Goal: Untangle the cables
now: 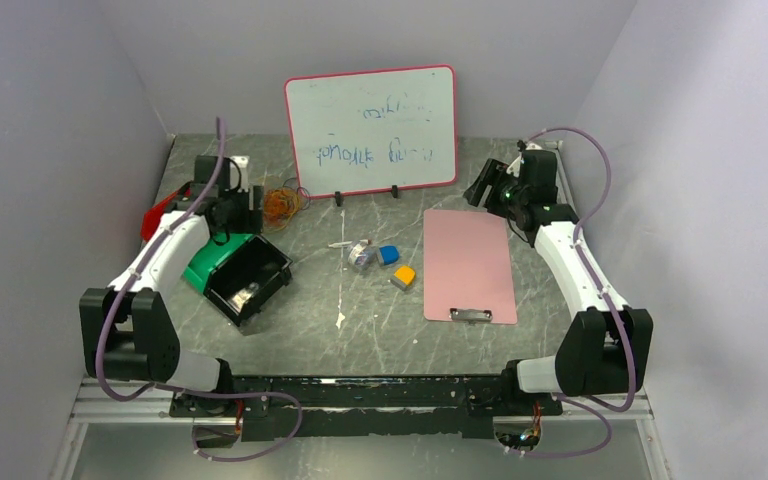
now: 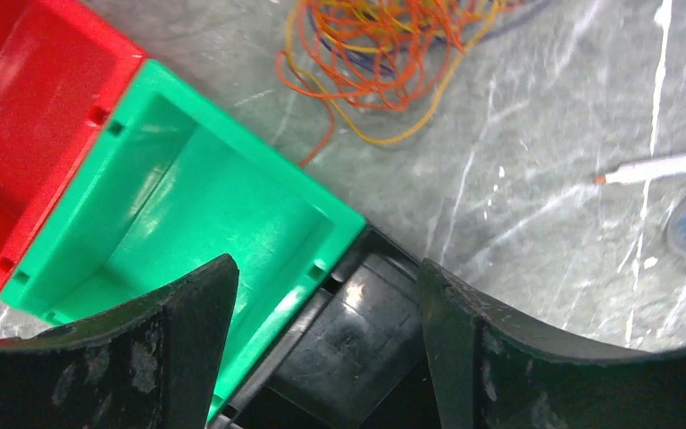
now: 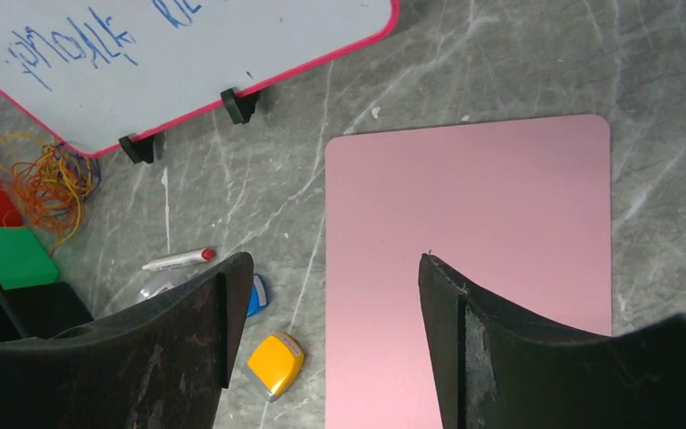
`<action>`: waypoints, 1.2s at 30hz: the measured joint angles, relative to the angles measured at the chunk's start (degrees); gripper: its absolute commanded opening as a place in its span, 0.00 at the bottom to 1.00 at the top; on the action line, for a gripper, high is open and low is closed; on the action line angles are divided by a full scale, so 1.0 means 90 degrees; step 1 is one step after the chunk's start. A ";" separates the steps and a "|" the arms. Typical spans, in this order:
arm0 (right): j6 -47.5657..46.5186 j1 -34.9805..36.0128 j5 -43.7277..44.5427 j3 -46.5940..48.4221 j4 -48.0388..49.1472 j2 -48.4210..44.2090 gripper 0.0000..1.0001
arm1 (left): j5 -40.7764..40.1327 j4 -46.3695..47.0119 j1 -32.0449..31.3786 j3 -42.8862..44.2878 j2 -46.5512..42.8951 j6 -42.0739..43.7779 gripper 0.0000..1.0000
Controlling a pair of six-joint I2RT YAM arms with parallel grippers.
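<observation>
The cables point(image 1: 282, 203) lie as a small orange, yellow and dark tangle on the table, left of the whiteboard's foot. In the left wrist view the cables point(image 2: 384, 45) sit at the top, well beyond the fingertips. My left gripper point(image 2: 326, 273) hangs open over the meeting corners of the green and black bins and holds nothing; from above the left gripper point(image 1: 232, 215) is just left of the tangle. My right gripper point(image 3: 335, 259) is open and empty above the pink clipboard's back edge, at the far right point(image 1: 487, 187). The cables point(image 3: 49, 179) show far off at its left.
Red bin point(image 2: 27, 116), green bin point(image 2: 188, 206) and black bin point(image 2: 366, 340) stand side by side at the left. A whiteboard point(image 1: 370, 130) stands at the back. A pink clipboard point(image 1: 468, 262), yellow block point(image 1: 404, 276), blue block point(image 1: 388, 254) and a marker point(image 3: 179, 260) lie mid-table.
</observation>
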 measured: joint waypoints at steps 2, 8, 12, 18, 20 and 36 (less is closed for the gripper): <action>0.0000 0.0029 -0.0056 0.0000 0.0027 0.0000 0.73 | -0.0126 -0.0051 -0.0223 -0.0056 0.0012 0.0146 0.78; 0.0000 0.0075 -0.0102 0.0000 0.0036 -0.0002 0.73 | -0.0228 -0.0226 -0.0345 -0.0102 0.0019 0.0359 0.76; -0.0002 0.0095 -0.0114 0.0000 0.0039 -0.0002 0.74 | -0.0304 -0.0345 -0.0345 -0.0102 0.0095 0.0389 0.75; -0.0002 0.0138 -0.0155 0.0000 0.0039 -0.0002 0.74 | -0.0340 -0.0495 -0.0362 -0.0104 0.0459 0.0396 0.71; -0.0002 0.0153 -0.0175 0.0000 0.0039 -0.0002 0.74 | -0.0420 -0.0546 -0.0372 -0.0104 0.0636 0.0376 0.70; -0.0002 0.0221 -0.0199 0.0000 0.0083 0.0138 0.74 | -0.1030 -0.0595 -0.0403 -0.0036 0.1205 0.0282 0.41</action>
